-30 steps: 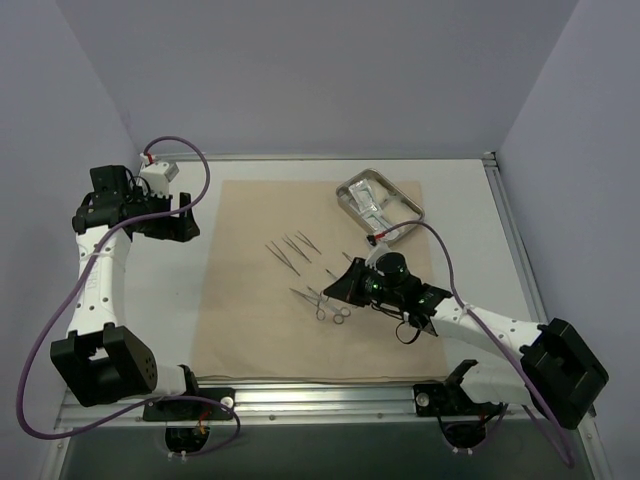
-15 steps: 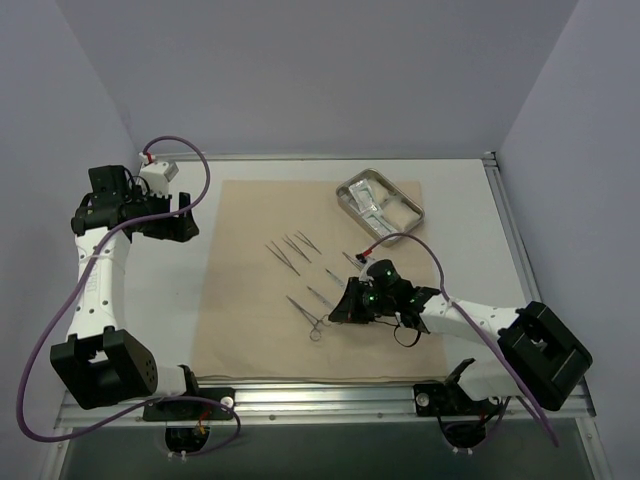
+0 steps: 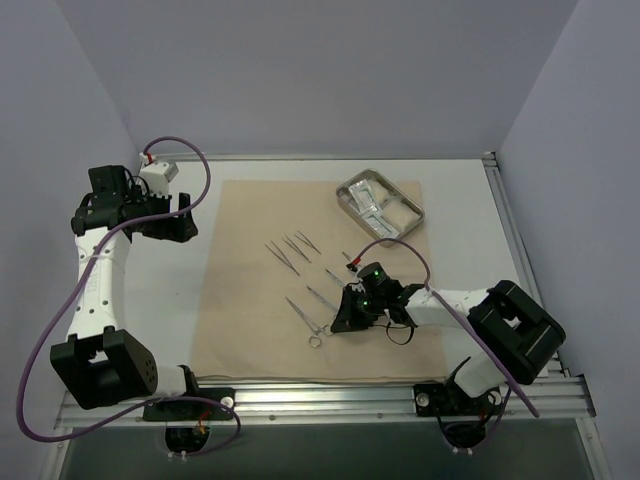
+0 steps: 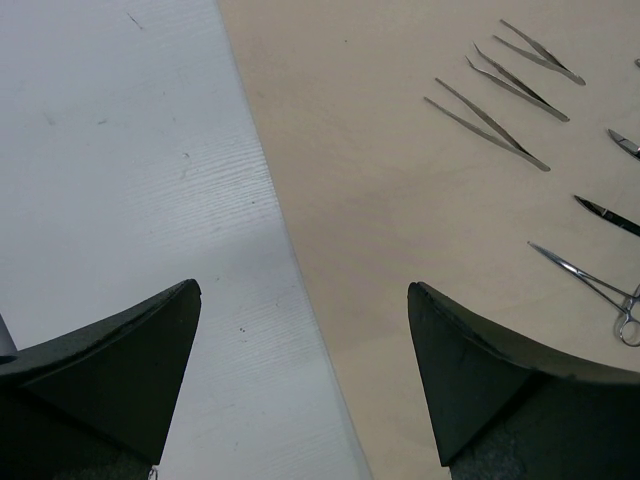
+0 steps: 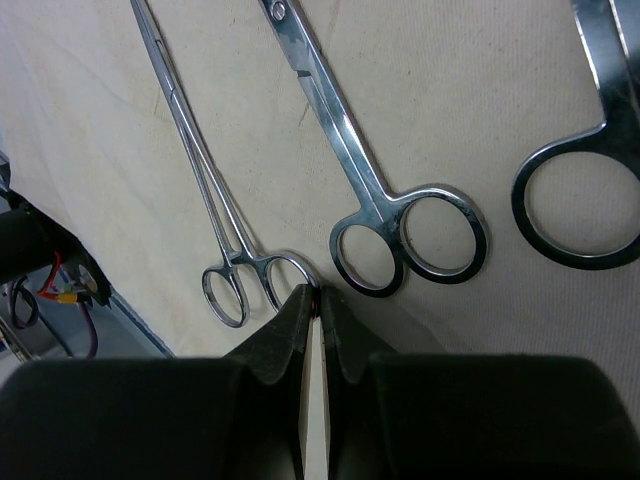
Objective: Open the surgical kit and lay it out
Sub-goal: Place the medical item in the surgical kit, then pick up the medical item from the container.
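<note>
The tan cloth wrap [image 3: 240, 300] lies spread flat on the table. The steel tray [image 3: 341, 192] stands on its far right corner with packets and gauze inside. Three thin tweezers [image 3: 293, 248] lie mid-cloth and also show in the left wrist view [image 4: 487, 125]. My right gripper [image 3: 336, 324] is low on the cloth, its jaws pinched on a ring of a thin ring-handled clamp [image 5: 190, 140], which also shows from above [image 3: 302, 318]. Ring-handled scissors [image 5: 345, 160] lie beside it. My left gripper [image 4: 300, 300] is open and empty above the cloth's left edge [image 4: 290, 240].
More ring-handled instruments lie just right of the clamp [image 3: 322, 297], and one large ring [image 5: 575, 205] shows at the right wrist view's edge. A white camera mount sits at the back left on the left arm's wrist. A metal rail [image 3: 330, 397] runs along the near edge.
My right gripper moved down and toward the near edge, and the clamp's ring end swung with it, away from the other instruments. The left arm has not moved.
</note>
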Controlling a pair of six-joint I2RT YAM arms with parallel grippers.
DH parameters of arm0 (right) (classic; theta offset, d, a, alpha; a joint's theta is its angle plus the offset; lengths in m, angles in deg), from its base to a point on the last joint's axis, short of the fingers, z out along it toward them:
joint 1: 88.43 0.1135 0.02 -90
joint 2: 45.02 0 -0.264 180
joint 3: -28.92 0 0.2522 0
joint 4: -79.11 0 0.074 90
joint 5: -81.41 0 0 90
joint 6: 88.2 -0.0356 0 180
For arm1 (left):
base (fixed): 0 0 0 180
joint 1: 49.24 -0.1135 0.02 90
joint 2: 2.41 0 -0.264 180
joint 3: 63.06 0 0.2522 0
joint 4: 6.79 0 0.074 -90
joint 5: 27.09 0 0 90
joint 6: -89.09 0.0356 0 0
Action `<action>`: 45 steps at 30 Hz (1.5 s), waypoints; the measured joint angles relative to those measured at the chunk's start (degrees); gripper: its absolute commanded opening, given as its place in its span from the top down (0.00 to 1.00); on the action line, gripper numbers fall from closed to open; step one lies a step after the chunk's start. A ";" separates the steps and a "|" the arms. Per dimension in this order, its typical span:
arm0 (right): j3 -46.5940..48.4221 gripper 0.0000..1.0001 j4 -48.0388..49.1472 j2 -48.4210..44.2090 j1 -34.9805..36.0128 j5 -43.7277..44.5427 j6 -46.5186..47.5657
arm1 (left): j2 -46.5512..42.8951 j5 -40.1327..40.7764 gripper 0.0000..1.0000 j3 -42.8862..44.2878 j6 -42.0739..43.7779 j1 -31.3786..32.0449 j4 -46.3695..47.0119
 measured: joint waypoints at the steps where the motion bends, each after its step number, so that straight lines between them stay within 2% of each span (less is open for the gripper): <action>1: 0.09 1.00 0.00 0.13 0.00 -0.09 0.09 | 0.00 0.09 0.06 0.00 0.13 0.00 0.02; 12: 0.24 1.00 -0.37 -0.09 0.02 0.83 0.33 | 0.07 0.39 0.06 0.00 0.46 -0.02 0.02; 15: 0.24 0.92 -0.76 -0.46 0.02 1.40 0.28 | 0.09 0.39 0.06 0.00 0.46 -0.02 0.07; 23: 2.43 0.82 -6.84 -3.23 0.02 5.01 1.68 | 0.26 0.42 0.06 -0.02 0.55 0.00 0.39; 31: 6.78 0.80 -12.76 -5.70 0.02 8.09 4.57 | 0.26 0.42 0.06 -0.02 0.59 -0.02 0.42; 36: 15.96 0.79 -20.68 -5.77 0.02 12.13 10.16 | 0.26 0.66 0.06 -0.11 0.72 -0.02 0.50; 41: 29.11 0.78 -25.92 -5.22 -0.66 17.57 17.55 | 0.63 1.14 0.06 -0.63 0.74 -0.02 0.96; 45: 38.86 0.73 -26.93 -2.80 -5.57 19.93 22.82 | 1.99 1.42 0.06 -0.59 0.72 -0.02 1.18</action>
